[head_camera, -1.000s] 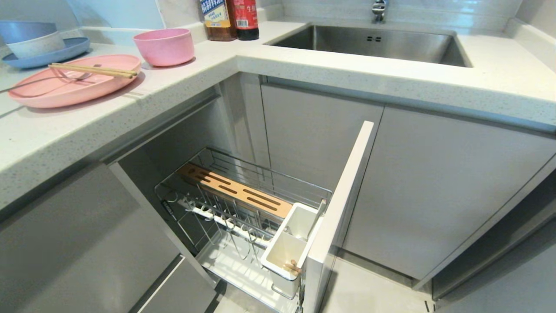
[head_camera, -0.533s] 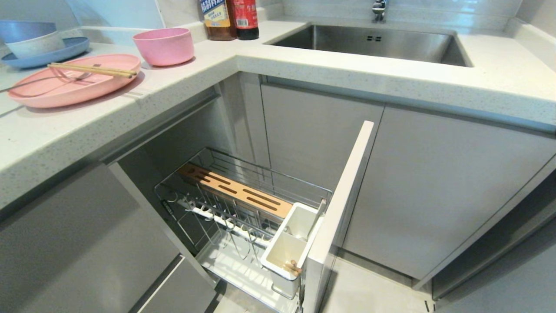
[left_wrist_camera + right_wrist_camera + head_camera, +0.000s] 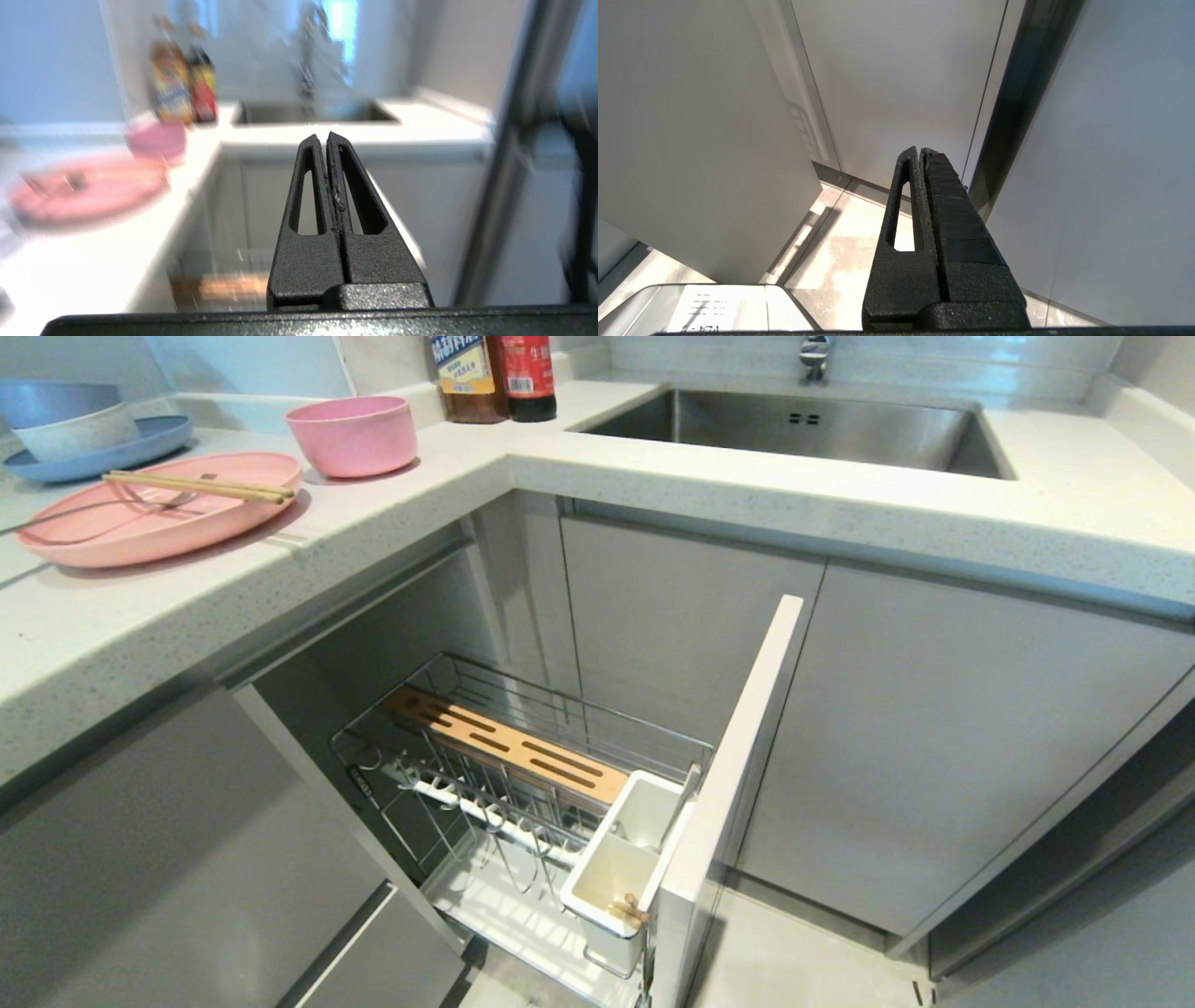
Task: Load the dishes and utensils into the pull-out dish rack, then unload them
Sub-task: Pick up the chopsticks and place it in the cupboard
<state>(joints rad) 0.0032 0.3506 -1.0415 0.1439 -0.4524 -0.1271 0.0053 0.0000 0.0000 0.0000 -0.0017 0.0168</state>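
On the left counter lies the wide pink plate (image 3: 159,518) with the wooden chopsticks (image 3: 201,486) and the silver fork (image 3: 103,510) across it. The small pink bowl (image 3: 353,434) stands just behind the plate. Below the counter the pull-out dish rack (image 3: 523,784) is drawn out, with its wooden strip (image 3: 509,745), white utensil cups (image 3: 621,863) and pale front panel (image 3: 733,775). Neither arm shows in the head view. My left gripper (image 3: 323,136) is shut and empty, raised level toward the sink, with the plate (image 3: 88,189) and bowl (image 3: 156,140) off to one side. My right gripper (image 3: 919,149) is shut, low by the cabinet fronts.
A blue plate with stacked bowls (image 3: 84,429) sits at the far left of the counter. Two bottles (image 3: 495,378) stand at the counter's corner beside the steel sink (image 3: 803,429). A white device (image 3: 714,305) lies on the floor tiles near my right gripper.
Nothing has visibly changed in the head view; plate, bowl, utensils and rack sit where they were.
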